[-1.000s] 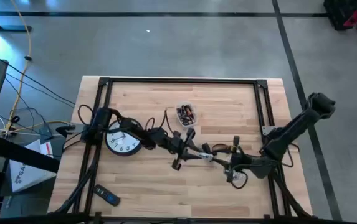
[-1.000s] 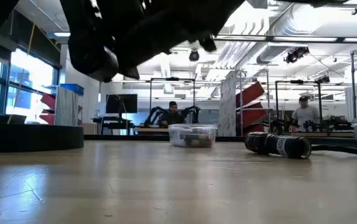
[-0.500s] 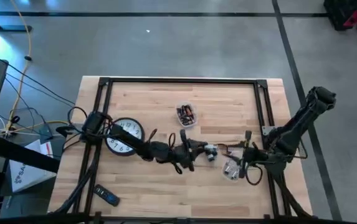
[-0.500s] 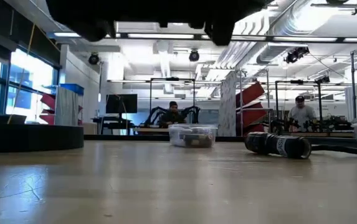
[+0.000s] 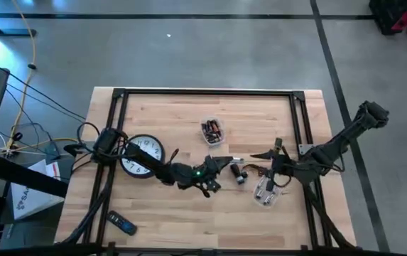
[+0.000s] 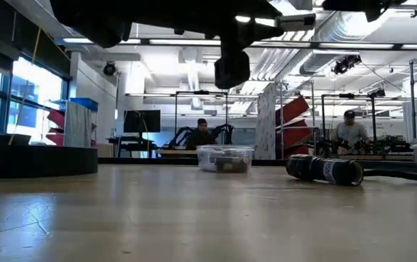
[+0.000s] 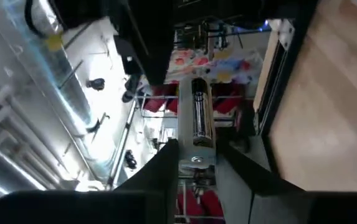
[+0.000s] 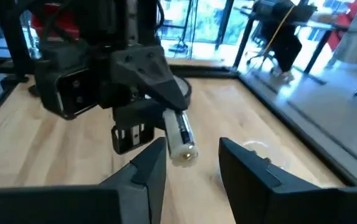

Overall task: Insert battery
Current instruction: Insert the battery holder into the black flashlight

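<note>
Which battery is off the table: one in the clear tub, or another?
The battery clamped in the left gripper, held in the air; the others lie in the clear tub.

The table (image 5: pixel 167 110) is light wood with thin plank lines, smooth and a little shiny in the low view. Its frame (image 5: pixel 203 92) is black metal and matt. The battery (image 7: pixel 197 118) is shiny and mostly black with a bright streak of light along it. The little tub (image 6: pixel 225 158) is clear see-through plastic. The clock (image 5: pixel 140 156) has a smooth white face in a black rim. The grippers' fingers (image 8: pixel 142 171) are dark matt plastic.
</note>
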Motion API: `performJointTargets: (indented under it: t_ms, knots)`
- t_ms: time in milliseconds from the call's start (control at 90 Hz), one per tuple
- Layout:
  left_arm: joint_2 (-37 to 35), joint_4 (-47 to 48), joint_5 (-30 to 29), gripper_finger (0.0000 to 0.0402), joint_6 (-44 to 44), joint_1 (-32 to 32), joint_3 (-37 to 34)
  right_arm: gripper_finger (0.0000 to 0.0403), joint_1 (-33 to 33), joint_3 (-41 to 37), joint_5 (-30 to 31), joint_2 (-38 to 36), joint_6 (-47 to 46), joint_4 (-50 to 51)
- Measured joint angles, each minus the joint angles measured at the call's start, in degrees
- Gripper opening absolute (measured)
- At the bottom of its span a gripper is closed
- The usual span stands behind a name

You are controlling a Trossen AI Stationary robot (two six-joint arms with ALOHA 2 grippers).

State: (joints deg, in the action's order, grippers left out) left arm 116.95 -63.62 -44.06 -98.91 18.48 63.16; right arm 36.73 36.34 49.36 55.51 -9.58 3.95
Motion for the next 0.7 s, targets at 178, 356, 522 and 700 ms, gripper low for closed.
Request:
performJointTargets:
  t_ms: [178,356,522,700]
  knots:
    - [0.00,0.01,-0.02,0.0065,-2.72,0.37,0.01,0.0147,-1.52,0.00,-0.35,0.00,1.75,0.74]
    - [0.00,0.21,-0.38,0.0065,-2.72,0.66,0.54,0.0212,-1.51,0.00,-0.35,0.00,3.63,2.24]
    - [0.00,-0.06,-0.16,0.0065,8.76,0.09,1.85,0.0261,-1.51,0.00,-3.64,0.06,9.02,2.28]
    - [0.00,3.01,-1.46,0.0064,30.78,-0.20,3.78,0.0259,-1.51,0.00,-4.49,3.10,16.40,2.24]
